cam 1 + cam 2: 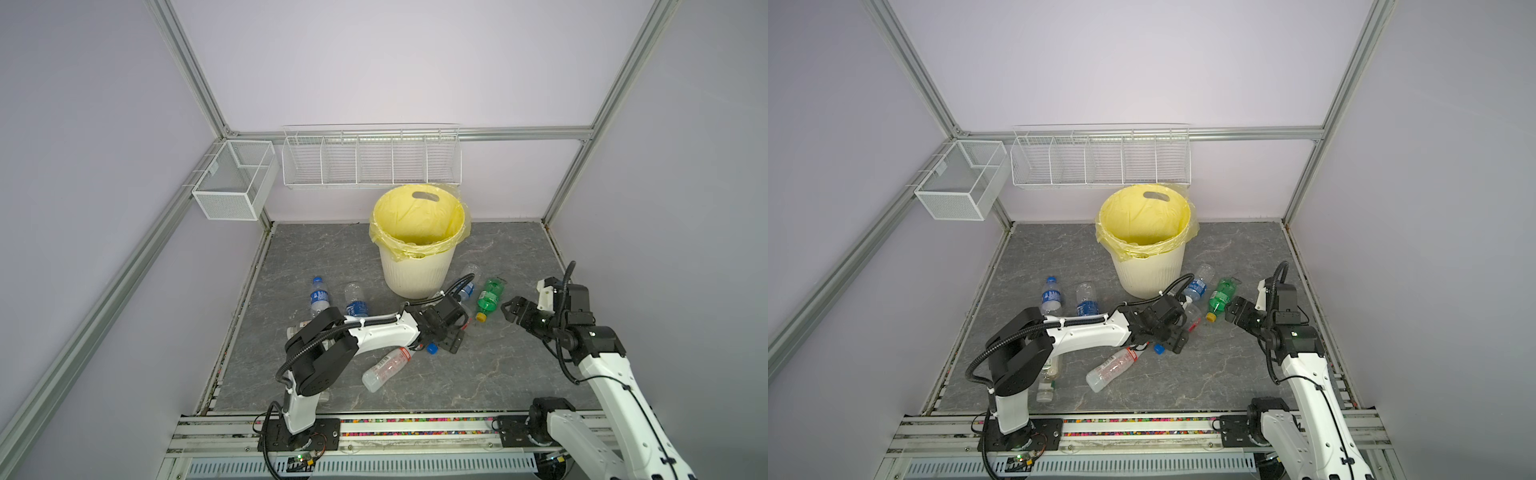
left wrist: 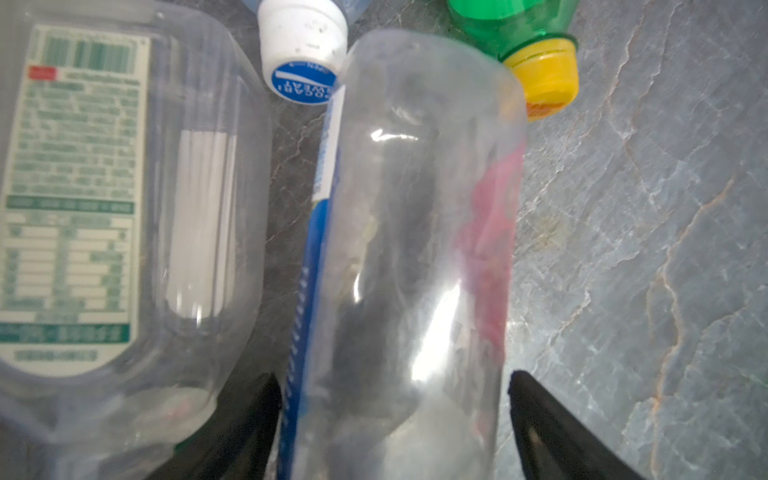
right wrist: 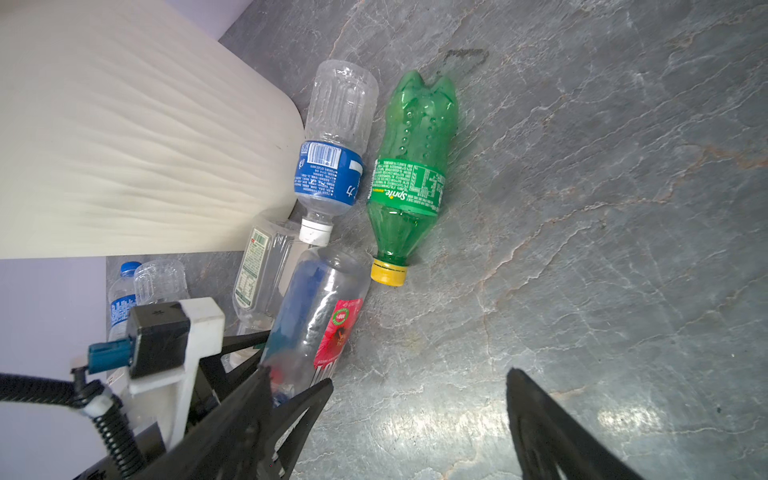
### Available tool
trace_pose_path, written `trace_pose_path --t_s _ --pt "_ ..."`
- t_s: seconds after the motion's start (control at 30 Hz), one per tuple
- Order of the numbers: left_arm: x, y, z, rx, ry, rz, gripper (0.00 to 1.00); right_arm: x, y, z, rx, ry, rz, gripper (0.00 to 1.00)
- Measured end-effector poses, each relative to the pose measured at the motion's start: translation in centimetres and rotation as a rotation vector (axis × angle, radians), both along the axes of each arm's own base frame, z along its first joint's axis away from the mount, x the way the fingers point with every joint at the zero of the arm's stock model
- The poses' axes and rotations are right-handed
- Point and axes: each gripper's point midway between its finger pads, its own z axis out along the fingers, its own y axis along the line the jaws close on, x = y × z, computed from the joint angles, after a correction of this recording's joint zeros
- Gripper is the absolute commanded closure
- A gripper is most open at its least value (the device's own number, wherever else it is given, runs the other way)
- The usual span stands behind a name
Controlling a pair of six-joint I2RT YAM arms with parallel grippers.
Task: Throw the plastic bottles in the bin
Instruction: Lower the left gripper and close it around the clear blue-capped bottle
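Observation:
The bin (image 1: 415, 274) stands at the back of the floor, lined with a yellow bag. My left gripper (image 2: 392, 378) is open and straddles a clear bottle with a red and blue label (image 3: 320, 316) that lies on the floor; a thin gap shows at one finger. Beside it lie a clear bottle with a green-white label (image 2: 83, 187), a blue-label bottle (image 3: 332, 166) against the bin and a green bottle with a yellow cap (image 1: 489, 297). My right gripper (image 1: 510, 309) hangs open and empty just right of the green bottle.
Two blue-label bottles (image 1: 319, 297) (image 1: 355, 303) lie left of the bin. A red-white label bottle (image 1: 386, 368) lies in front of the left arm, and another bottle (image 1: 1050, 378) is half hidden under it. White wire baskets (image 1: 370, 162) hang on the back wall.

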Motion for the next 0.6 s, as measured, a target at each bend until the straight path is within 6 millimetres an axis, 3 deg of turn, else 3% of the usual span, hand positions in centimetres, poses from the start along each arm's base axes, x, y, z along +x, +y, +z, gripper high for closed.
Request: trace_pose_path --t_s 0.27,0.6 --pt "0.08 -0.15 0.09 -0.012 0.001 0.012 0.32 0.00 0.00 0.02 0.001 -0.001 0.000 0.11" --pt "-0.02 -0.58 0.09 -0.025 -0.001 0.005 0.40 -0.20 -0.02 -0.08 0.002 0.005 -0.001 0.11"
